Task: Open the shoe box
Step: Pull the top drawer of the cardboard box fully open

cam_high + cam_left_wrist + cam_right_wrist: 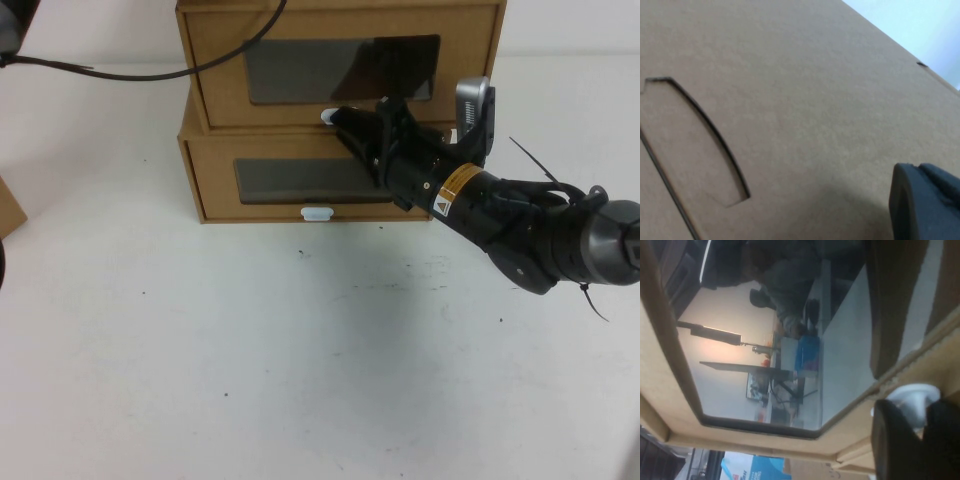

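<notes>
Two brown cardboard shoe boxes are stacked at the back of the table, each with a dark window in its drawer front. The upper box (215,70) has a small white handle (327,116) at its lower edge. My right gripper (342,120) reaches in from the right and is shut on that handle (912,395), with a black finger (890,440) on either side. The lower box (215,185) has its own white handle (316,213), untouched. My left gripper (930,205) hangs close over a plain cardboard surface (790,100) with a cut flap; it does not show in the high view.
A black cable (150,70) runs across the top left and over the upper box. A cardboard corner (8,210) pokes in at the left edge. The white table (250,350) stretches in front of the boxes.
</notes>
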Robot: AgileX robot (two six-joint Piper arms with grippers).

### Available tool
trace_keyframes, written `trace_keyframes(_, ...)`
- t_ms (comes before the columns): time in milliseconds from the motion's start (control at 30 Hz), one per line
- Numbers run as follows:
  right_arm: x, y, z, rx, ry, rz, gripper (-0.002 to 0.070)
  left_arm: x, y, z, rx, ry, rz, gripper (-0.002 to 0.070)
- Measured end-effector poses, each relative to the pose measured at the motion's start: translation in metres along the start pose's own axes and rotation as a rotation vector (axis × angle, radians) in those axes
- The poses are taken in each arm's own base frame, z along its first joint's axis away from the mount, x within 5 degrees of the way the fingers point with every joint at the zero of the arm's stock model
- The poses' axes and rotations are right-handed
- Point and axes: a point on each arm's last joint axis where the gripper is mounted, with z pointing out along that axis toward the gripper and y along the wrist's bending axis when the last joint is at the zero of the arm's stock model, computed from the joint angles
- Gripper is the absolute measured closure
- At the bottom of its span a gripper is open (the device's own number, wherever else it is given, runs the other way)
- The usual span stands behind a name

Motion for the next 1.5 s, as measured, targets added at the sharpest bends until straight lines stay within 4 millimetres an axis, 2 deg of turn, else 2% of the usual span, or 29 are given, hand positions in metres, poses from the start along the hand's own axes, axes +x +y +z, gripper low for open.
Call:
trace_keyframes(167, 0.001, 0.001, 0.000, -0.011, 0.000, 0.008, 0.0660, 0.000, 0.000, 0.000, 0.000, 0.000, 0.002, 0.0681)
trace_keyframes(233, 0.001, 0.001, 0.000, -0.019, 0.002, 0.029, 0.0673, 0.000, 0.001, 0.000, -0.001, 0.000, 0.001, 0.0681)
trace_keyframes(867, 0.010, 0.000, -0.001, -0.038, 0.122, 0.091, 0.0676, 0.001, 0.002, -0.002, 0.007, 0.019, 0.002, 0.0681)
trace_keyframes(1133, 0.020, -0.007, -0.015, -0.064, 0.165, 0.151, 0.0676, 0.002, 0.000, -0.003, 0.019, 0.032, 0.004, 0.0682)
trace_keyframes(1500, 0.017, -0.008, -0.023, -0.091, 0.187, 0.161, 0.0677, 0.003, -0.003, -0.003, 0.036, 0.047, 0.001, 0.0682)
